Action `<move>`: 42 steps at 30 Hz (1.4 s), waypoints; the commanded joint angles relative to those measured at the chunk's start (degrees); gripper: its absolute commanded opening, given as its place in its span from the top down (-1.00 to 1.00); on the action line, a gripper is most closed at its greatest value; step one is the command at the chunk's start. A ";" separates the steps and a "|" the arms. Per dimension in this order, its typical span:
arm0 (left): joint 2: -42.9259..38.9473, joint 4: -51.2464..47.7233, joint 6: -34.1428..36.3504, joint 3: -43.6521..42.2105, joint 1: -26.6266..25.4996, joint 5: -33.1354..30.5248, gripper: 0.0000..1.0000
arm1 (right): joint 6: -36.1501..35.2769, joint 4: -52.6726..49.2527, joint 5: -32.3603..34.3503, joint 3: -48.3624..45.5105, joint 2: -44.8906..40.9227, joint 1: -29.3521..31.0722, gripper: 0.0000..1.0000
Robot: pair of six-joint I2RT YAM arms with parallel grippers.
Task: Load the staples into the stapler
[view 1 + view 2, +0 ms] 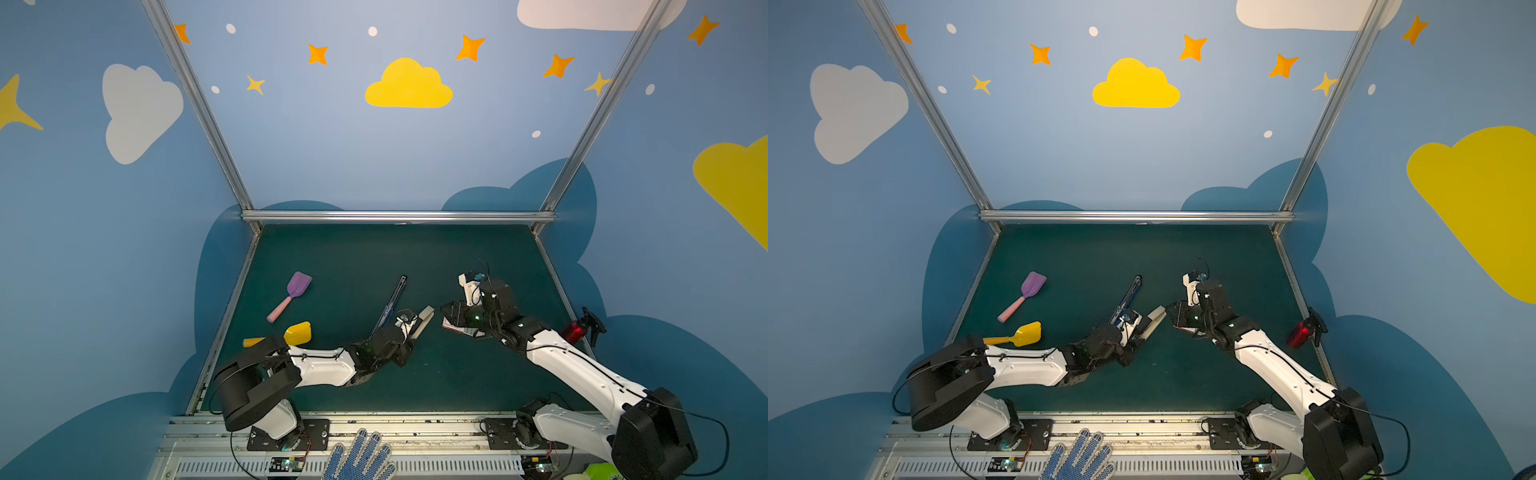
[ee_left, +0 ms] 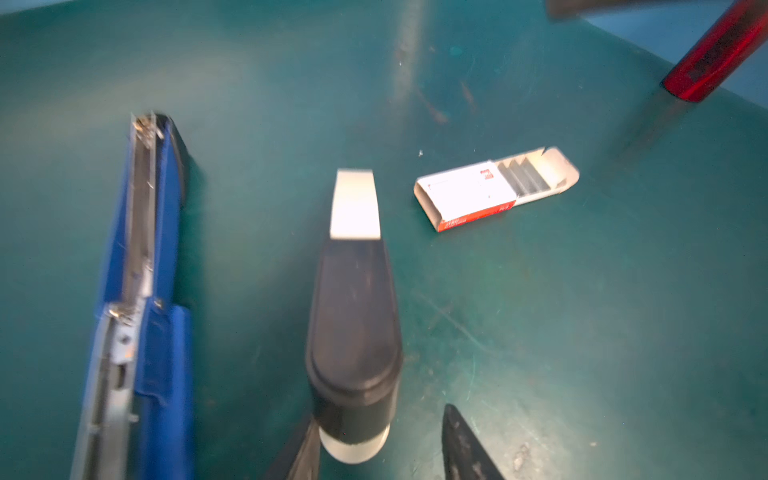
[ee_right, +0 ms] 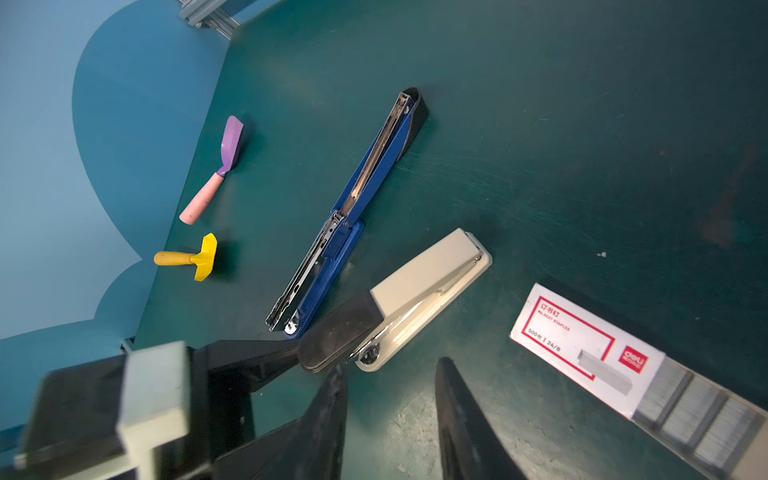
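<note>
The left tool (image 2: 379, 419) is spread. The black rear end of the beige stapler (image 2: 353, 291) lies between its fingers (image 2: 461, 444). One finger sits close against that end and the other stands clear, so nothing is pinched. This stapler is closed, lies flat on the desk (image 1: 374, 257) and points away from the tool.

Just beside the left tool, on the side away from the right tool, lies the blue stapler (image 3: 365, 187). It is folded out flat with its metal rail bare, and in the right wrist view its near end is close by the beige stapler's black end.

The right tool (image 3: 390, 386) is spread too, with only bare desk between its fingers, which point toward the beige stapler's rear end.

The staples (image 3: 582, 345) lie flat on the desk just beside the right tool, partly under it in both top views, and ahead of the left tool, apart from the beige stapler's tip. They are in a white box with red print. Its tray (image 2: 540, 174) is slid partly out of the end away from the left tool, with grey strips showing inside.

A purple scoop (image 1: 293, 295) and a yellow scoop (image 1: 297, 332) lie well apart from both tools, beyond the blue stapler. A red bottle (image 1: 575, 330) lies behind the right tool at the desk's edge.
</note>
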 commanded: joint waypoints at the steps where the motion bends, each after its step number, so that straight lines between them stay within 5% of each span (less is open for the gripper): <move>1: -0.51 -15.20 -0.78 6.66 0.61 -0.08 -0.05 | -0.11 -1.01 0.12 -2.04 -1.46 -0.51 0.27; 7: 5.32 -36.40 -3.94 21.40 2.68 1.22 -0.15 | 0.41 -0.76 -0.24 -3.22 -2.44 -1.00 0.27; 15: 11.39 -46.74 -3.41 31.67 4.86 6.77 0.03 | 0.41 -1.25 -0.01 -3.67 -3.16 -1.81 0.27; 21: 13.35 -48.68 -2.89 33.66 4.77 8.55 0.24 | 0.41 -1.44 0.39 -4.04 -3.56 -2.60 0.27; 29: 16.27 -49.17 -1.84 34.15 4.76 8.93 0.83 | 0.63 -1.92 0.12 -4.24 -3.83 -3.17 0.28; 42: 21.25 -47.46 -3.06 32.95 4.72 7.18 0.91 | 0.85 -2.13 -0.28 -4.55 -4.57 -3.78 0.27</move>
